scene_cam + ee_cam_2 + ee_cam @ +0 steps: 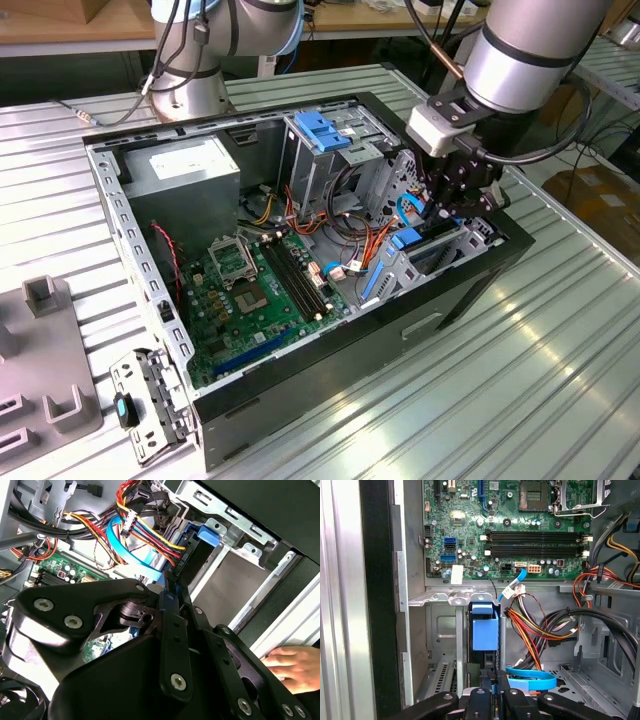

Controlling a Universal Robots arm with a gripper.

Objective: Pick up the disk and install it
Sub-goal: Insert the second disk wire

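Disk (485,632) stands on edge in its bay slot, directly ahead of the clenched pincer (490,690) gripping it.

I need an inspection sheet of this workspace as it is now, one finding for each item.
Surface: ribbed metal table carrying an open computer case.
Job's things: the disk stands edge-on in a metal drive bay inside the case, its blue carrier end facing out.
Clutter: loose metal bracket and grey fixture blocks on the table at the exterior view's left.
Grippers: gripper is down inside the case, fingers closed on the disk's edge.
Cables: flat blue data cable and bundled coloured power wires lie beside the bay.
Surroundings: a person's hand rests on the table outside the case; a second robot arm's base stands behind.
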